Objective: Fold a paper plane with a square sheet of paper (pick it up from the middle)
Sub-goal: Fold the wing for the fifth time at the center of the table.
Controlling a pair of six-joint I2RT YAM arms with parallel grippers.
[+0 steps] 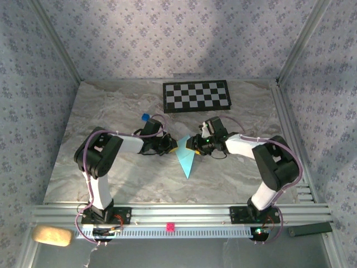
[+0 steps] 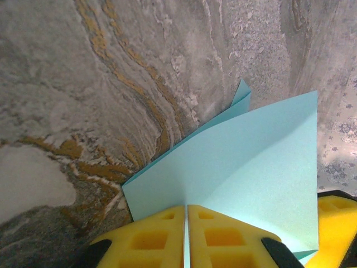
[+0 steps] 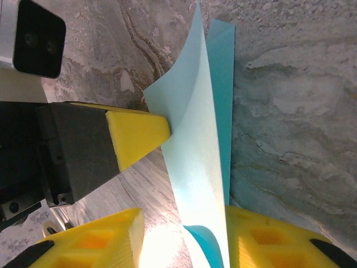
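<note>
Though loose inside the spread right hand (image 3: 184, 218), paper plane (image 2: 251, 167) pinched tight by left hand (image 2: 186, 211).

one paper plane (image 1: 186, 161), one checkerboard (image 1: 196, 95), one cube (image 1: 144, 118)

Soft overhead light, mild shadows.
Wrist views are sharp on the grey marbled bench (image 2: 83, 84); a white glare patch (blown out) sits beside the thin light-blue paper sheet (image 3: 195, 167).

checkerboard (image 1: 196, 96) behind paper plane (image 1: 186, 162), cube (image 1: 144, 118) left
</note>
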